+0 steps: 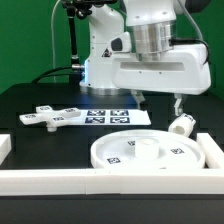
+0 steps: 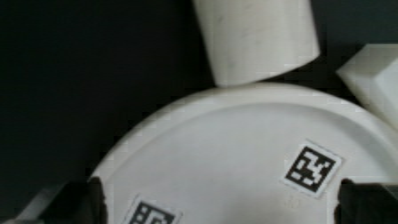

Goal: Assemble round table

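- The end effector point(image 1: 158, 100) hangs over the bench point(image 1: 40, 95), above the far edge of the disc point(image 1: 140, 155). Its jaws stand wide apart and grip nothing.
- In the wrist view the two dark fingertips point(image 2: 36, 205) straddle the disc point(image 2: 231, 140) without visibly touching it.
- The disc lies flat at the near middle of the bench, rim and hub point(image 1: 140, 147) facing up.
- The post point(image 1: 181, 125) lies on its side just beside the disc's rim, at about 2 o'clock from the hub in the exterior view. Its long axis runs roughly from 7 to 1 o'clock, with a round end toward the camera. I cannot tell whether it touches the rim.
- The cross-shaped piece point(image 1: 50, 115) lies flat at about 10 o'clock from the disc, well apart from it, with its longer arm running close to 9 to 3 o'clock.
- The marker board point(image 1: 115, 117) lies between the cross-shaped piece and the post.
- White rails point(image 1: 100, 182) border the bench's near edge.
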